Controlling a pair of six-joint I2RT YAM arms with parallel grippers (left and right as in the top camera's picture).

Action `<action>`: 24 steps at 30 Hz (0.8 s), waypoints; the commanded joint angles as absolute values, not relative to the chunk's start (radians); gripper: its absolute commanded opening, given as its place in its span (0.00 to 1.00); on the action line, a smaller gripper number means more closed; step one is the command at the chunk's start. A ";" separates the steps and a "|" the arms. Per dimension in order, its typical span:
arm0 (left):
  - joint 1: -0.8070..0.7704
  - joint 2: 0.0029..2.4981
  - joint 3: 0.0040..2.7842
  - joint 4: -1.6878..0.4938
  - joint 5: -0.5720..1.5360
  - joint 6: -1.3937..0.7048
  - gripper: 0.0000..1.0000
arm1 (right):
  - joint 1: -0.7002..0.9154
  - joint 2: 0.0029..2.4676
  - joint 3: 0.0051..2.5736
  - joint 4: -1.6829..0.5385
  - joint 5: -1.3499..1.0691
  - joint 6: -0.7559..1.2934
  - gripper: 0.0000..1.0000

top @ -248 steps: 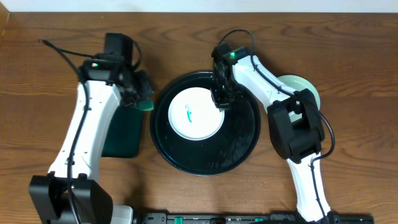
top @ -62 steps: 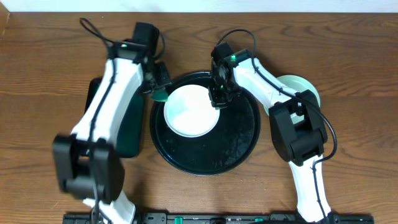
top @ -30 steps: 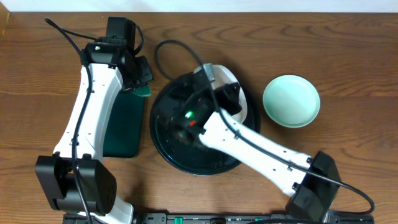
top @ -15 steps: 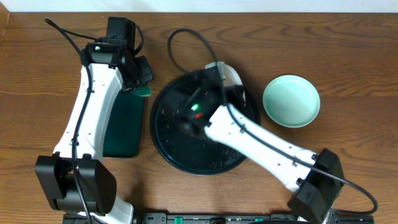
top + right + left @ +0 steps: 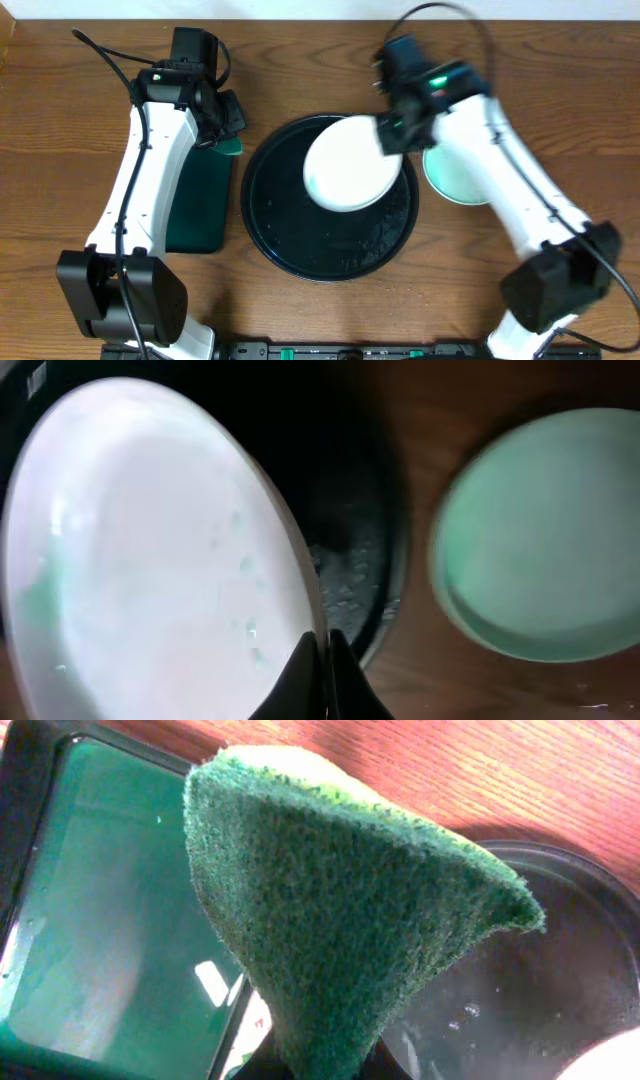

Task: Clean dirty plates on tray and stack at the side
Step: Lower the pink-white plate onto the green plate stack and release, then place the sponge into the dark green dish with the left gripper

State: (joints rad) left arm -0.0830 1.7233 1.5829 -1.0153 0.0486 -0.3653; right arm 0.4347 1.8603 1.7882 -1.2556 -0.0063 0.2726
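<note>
My right gripper (image 5: 392, 133) is shut on the rim of a white plate (image 5: 347, 165) and holds it lifted over the right part of the round black tray (image 5: 280, 235). In the right wrist view the gripper (image 5: 320, 652) pinches the plate (image 5: 150, 560) by its edge. A pale mint-green plate (image 5: 465, 182) lies on the table right of the tray, partly under my right arm; it also shows in the right wrist view (image 5: 540, 540). My left gripper (image 5: 222, 128) is shut on a green sponge (image 5: 340, 920) above the tray's left rim (image 5: 560, 855).
A dark green rectangular tray (image 5: 200, 205) lies left of the black tray, under my left arm; it also shows in the left wrist view (image 5: 110, 910). Water drops sit on the black tray's floor (image 5: 375, 235).
The teal smear on the plate is still there. My right arm has swung to the right and carries the white plate up off the tray's middle toward the mint plate. My left arm has drawn back and holds still.
</note>
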 commanded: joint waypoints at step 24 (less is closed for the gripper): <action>-0.081 1.724 1.592 -1.019 0.036 -0.327 0.07 | -0.140 1.771 1.260 -0.838 -0.017 0.253 0.20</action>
State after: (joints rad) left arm -0.0830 1.7233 1.5829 -1.0149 0.0486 -0.3649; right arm -0.1608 1.7832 1.2537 -0.8204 0.0277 0.2970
